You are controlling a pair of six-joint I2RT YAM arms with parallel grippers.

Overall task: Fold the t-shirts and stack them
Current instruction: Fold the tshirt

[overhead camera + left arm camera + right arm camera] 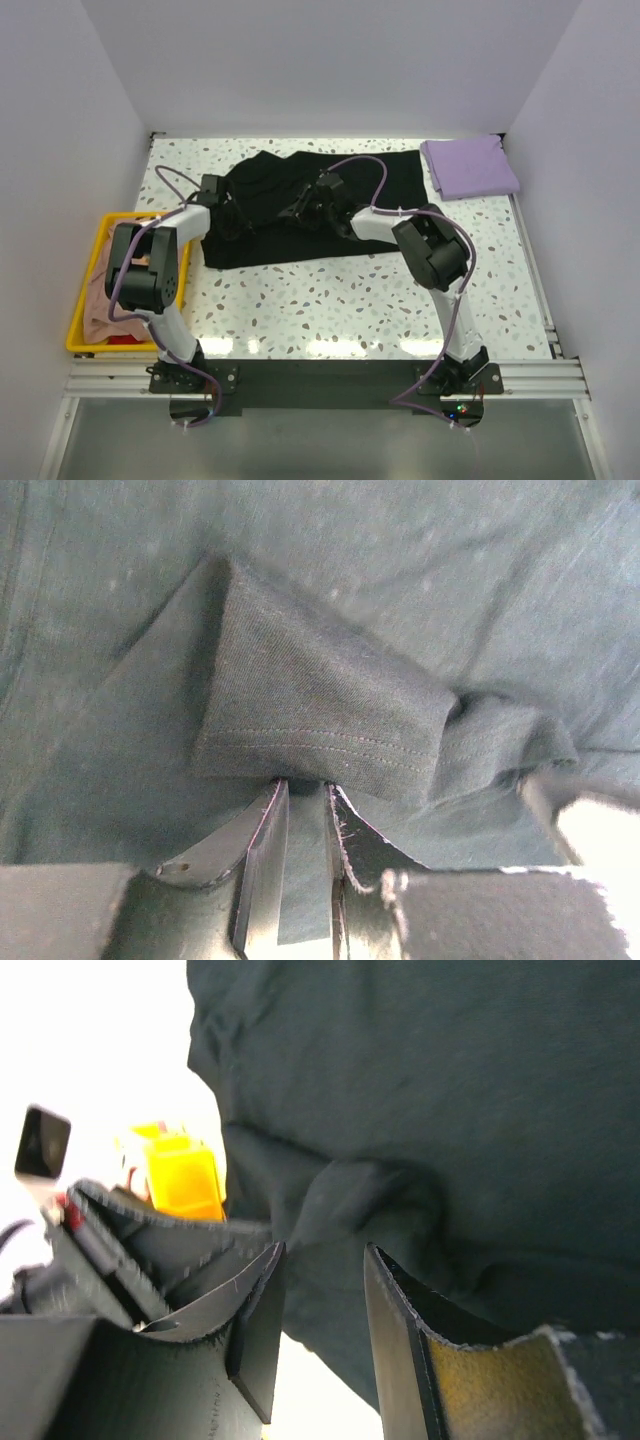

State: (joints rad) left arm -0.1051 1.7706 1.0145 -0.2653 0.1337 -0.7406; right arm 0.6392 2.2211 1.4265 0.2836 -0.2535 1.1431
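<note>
Top external view has the black shirt (390,190) spread on the far table (330,300). Its sleeve hem (320,748) lies just ahead of the parted left gripper (307,788), while the right gripper (325,1252) stands parted astride a pucker (345,1195). I'd close the left on the hem and the right firmly on that pucker, then lift both evenly so the fold lands flat.

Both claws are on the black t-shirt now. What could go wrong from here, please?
The left claw is still open at the sleeve hem of the black t-shirt; once it closes, a pull may move the sleeve alone, or the hem may slip out. The right claw stands open over a bunched wrinkle, so it might grab several layers. The folded lavender t-shirt lies close beside; dragging could disturb it.
</note>
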